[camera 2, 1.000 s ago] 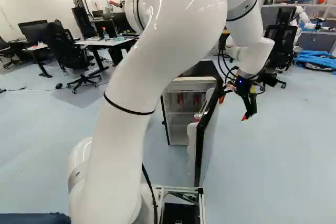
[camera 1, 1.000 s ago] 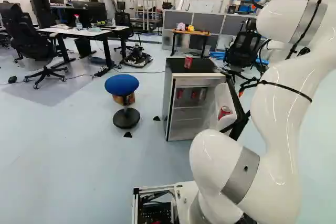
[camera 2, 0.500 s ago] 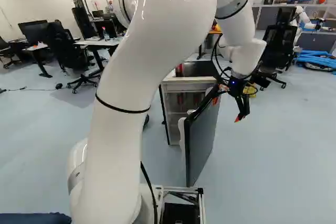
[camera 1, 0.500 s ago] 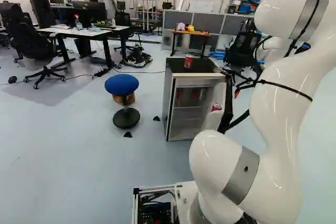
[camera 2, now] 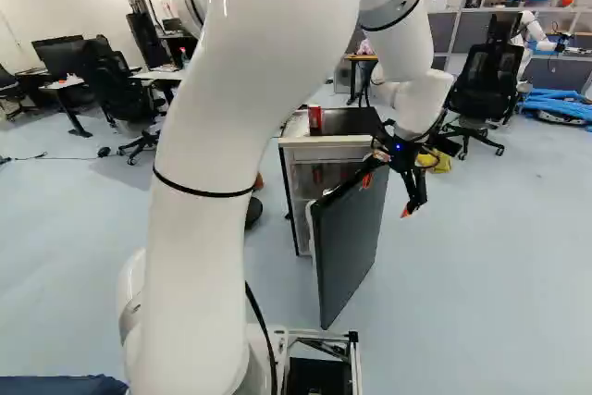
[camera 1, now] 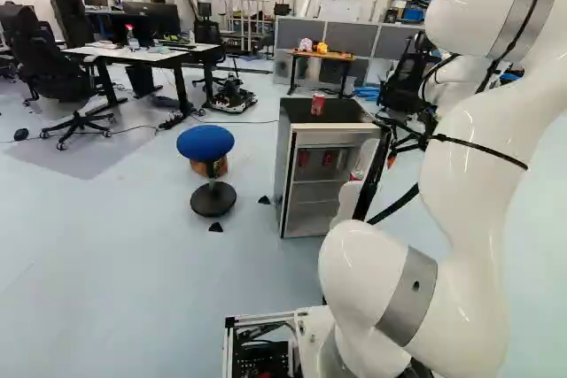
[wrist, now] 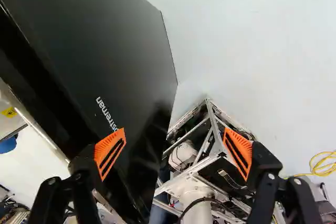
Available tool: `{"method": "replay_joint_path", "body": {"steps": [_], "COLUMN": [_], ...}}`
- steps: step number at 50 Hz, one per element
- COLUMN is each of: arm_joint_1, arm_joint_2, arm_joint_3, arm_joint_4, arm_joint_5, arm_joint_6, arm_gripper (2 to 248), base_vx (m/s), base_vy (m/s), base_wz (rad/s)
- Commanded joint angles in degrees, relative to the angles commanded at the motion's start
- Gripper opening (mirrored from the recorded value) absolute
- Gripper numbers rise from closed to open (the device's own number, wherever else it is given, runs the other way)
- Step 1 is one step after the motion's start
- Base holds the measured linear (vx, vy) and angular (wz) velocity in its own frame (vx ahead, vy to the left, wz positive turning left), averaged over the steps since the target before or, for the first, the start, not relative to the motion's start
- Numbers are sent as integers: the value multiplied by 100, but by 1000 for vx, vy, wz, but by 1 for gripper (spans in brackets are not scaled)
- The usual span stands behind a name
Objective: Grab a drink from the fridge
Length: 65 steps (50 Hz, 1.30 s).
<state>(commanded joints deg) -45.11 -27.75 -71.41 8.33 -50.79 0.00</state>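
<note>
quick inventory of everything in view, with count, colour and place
fridge: one, pale with black top, ahead of the base
fridge door: one, black outside, open, beside the gripper
drink can: one, red, on the fridge top
cans inside: at least two, red, behind the fridge opening
stool: one, blue seat, left of the fridge in the left base view
desks: at least two, white tops, far left
office chairs: several, black, by the desks and behind the fridge
side table: one, wooden top, behind the fridge
yellow cable: at least one, on the floor
another robot: at least one, white, far right, right base view
arm: one, white
gripper: one, black, orange pads, open
</note>
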Motion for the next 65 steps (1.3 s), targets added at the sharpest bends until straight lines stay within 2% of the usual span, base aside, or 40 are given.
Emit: {"method": "replay_joint_path", "body": {"steps": [44,65], "arm_joint_1": [491,822], "arm_joint_2": [534,741], "arm_joint_3": [814,1120], "arm_joint_4": [0,0], "arm_joint_5": [0,32], "arm_joint_6": [0,0], "arm_gripper": [247,247], "base_vx": [0,0], "base_vy": [0,0], "base_wz": [0,0]}}
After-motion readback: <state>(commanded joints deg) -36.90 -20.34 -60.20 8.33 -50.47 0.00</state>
